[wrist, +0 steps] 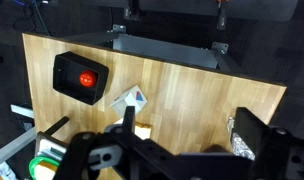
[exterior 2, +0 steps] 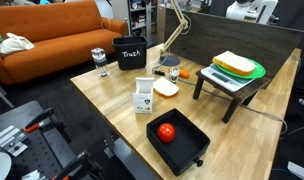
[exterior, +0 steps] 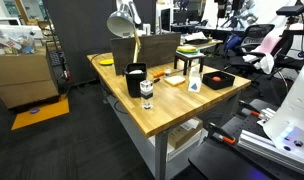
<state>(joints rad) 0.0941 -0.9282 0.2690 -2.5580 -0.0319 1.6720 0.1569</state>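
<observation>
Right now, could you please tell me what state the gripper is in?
Gripper: open, jaws wide apart, holding nothing, well above the table.

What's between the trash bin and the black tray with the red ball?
A white carton stands between the trash bin and the black tray, a slice of bread beside it, in an exterior view.
</observation>
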